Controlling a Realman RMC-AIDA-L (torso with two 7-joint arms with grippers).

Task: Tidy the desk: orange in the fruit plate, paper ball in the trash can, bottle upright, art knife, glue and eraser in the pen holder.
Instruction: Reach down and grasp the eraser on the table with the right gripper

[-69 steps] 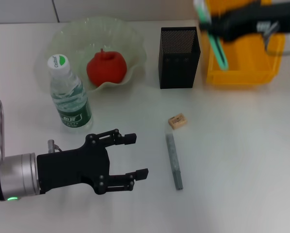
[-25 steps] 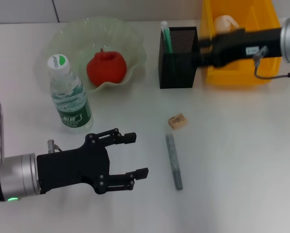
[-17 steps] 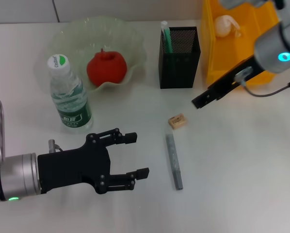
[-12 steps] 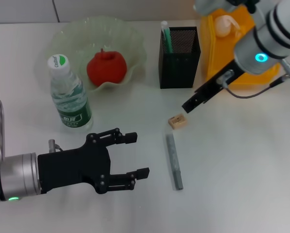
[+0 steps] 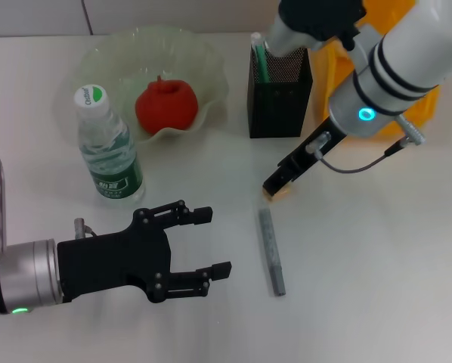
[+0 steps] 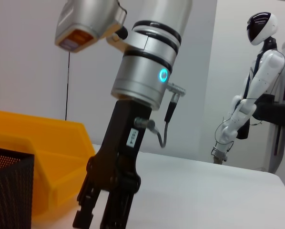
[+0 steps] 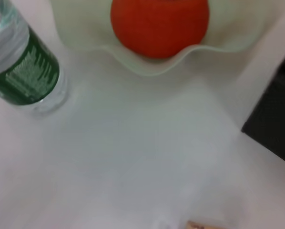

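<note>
The orange [image 5: 165, 104] lies in the fruit plate [image 5: 97, 57]. Beside the plate the bottle [image 5: 109, 155] stands upright. The art knife [image 5: 259, 57] stands in the pen holder [image 5: 279, 98]. My right gripper [image 5: 273, 185] is down at the eraser [image 5: 285, 194], covering most of it; in the left wrist view this gripper [image 6: 102, 212] shows a narrow gap between its fingers. The glue [image 5: 271, 251] lies flat on the desk just below. My left gripper [image 5: 213, 242] hovers open and empty to the left of the glue. The trash can [image 5: 428, 98] is largely behind my right arm, and the paper ball is hidden.
The right wrist view looks down on the orange [image 7: 159, 24], the plate rim [image 7: 147, 67], the bottle [image 7: 23, 71], a corner of the pen holder [image 7: 276, 129] and a sliver of the eraser [image 7: 202, 225]. A humanoid figure [image 6: 249, 100] stands far behind the desk.
My right arm left the art knife in the pen holder, then swung down and left from the trash can to the eraser. The left arm has not moved.
</note>
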